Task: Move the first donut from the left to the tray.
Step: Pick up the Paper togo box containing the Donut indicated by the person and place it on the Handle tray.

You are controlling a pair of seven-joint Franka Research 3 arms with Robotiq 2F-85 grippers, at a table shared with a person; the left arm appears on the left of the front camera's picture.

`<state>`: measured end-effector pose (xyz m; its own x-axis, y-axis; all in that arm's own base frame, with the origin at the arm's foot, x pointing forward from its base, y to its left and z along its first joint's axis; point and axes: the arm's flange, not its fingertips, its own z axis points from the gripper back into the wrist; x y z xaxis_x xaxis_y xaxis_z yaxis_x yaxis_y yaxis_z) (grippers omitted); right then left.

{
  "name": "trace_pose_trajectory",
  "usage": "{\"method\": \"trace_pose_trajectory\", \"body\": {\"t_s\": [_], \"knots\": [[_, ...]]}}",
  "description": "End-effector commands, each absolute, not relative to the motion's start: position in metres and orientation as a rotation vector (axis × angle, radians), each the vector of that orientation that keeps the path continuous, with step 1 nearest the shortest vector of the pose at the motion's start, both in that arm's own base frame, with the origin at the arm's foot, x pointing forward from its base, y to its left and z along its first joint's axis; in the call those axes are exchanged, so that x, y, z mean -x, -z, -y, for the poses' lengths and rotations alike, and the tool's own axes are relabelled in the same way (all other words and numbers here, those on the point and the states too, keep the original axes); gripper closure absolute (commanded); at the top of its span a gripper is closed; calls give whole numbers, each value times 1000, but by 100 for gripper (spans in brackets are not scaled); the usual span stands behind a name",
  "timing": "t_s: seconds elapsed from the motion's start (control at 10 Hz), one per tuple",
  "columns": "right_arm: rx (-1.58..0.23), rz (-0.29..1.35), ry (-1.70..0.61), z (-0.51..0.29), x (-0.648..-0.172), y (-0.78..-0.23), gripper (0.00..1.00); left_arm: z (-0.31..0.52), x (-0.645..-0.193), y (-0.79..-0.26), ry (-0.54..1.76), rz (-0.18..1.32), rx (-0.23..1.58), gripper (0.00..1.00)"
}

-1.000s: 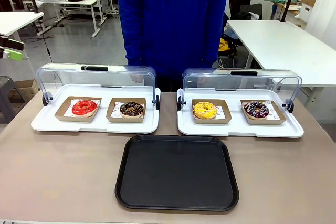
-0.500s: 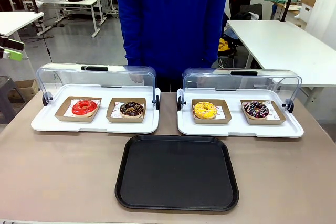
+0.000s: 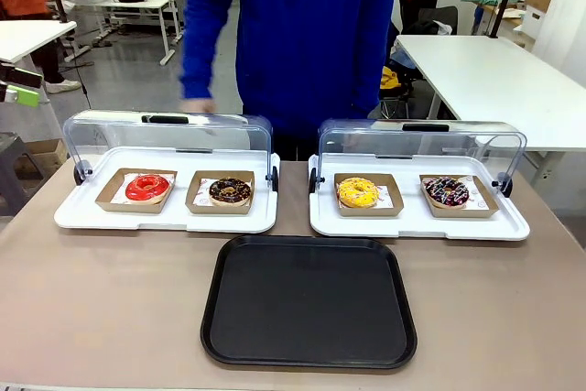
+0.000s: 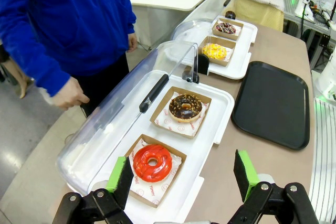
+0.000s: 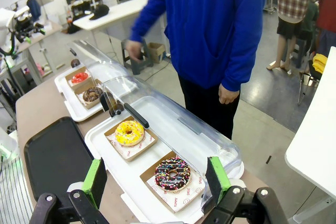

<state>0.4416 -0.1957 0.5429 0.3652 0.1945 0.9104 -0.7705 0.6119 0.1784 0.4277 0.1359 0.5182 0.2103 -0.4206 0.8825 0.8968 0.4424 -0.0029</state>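
The red-glazed first donut from the left (image 3: 147,187) (image 4: 152,162) (image 5: 79,77) lies in a small brown cardboard tray, at the left end of the left white tray. The black tray (image 3: 309,300) (image 4: 272,103) (image 5: 51,156) sits at the front middle of the table with nothing on it. My left gripper (image 4: 182,179) hangs open high up and off to the left of the red donut, green pads wide apart. High up and off to the right of the right white tray, my right gripper (image 5: 157,179) is open too. Nothing is between either pair of fingers.
A chocolate donut (image 3: 230,191) sits beside the red one; a yellow donut (image 3: 357,191) and a sprinkled one (image 3: 447,191) lie in the right white tray (image 3: 419,224). Both clear lids (image 3: 169,131) stand raised. A person in blue stands behind, one hand (image 3: 194,105) near the left lid.
The person's arm has swung out to the left and its hand now hovers by the left lid's handle. Donuts, trays and lids have not moved.
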Motion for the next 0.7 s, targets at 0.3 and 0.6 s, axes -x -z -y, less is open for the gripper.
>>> {"method": "trace_pose_trajectory", "body": {"t_s": [0.3,0.6], "knots": [[-674,1022,-689,195,-442,-543,0,-135,-428,-519,1003,974,609,0],[-674,1022,-689,195,-442,-543,0,-135,-428,-519,1003,974,609,0]]}}
